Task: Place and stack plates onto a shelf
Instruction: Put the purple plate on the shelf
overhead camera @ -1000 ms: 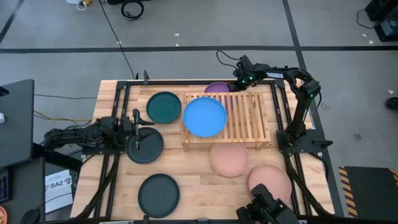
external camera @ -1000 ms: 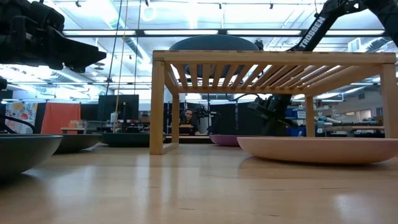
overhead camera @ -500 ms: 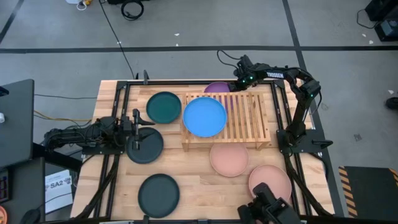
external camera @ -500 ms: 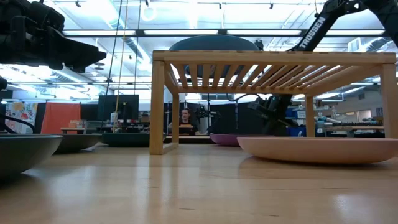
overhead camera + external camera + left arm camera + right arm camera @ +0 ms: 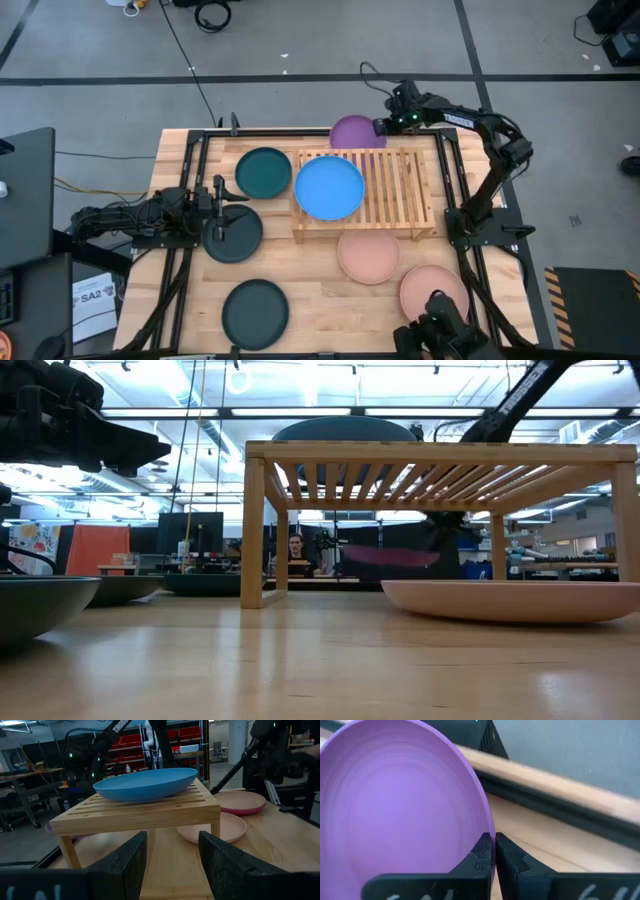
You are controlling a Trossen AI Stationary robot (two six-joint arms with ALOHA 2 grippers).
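Pinching the purple plate's (image 5: 352, 131) rim, the right fingers (image 5: 381, 126) held it just beyond the shelf's (image 5: 400, 190) far edge, while the left fingers (image 5: 217, 209) waited partly open.

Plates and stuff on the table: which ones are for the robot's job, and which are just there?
For the job:
- purple plate, held by the right gripper
- blue plate on the shelf
- teal plate
- two black plates
- two pink plates

Just there:
- cable on the floor
- person far behind
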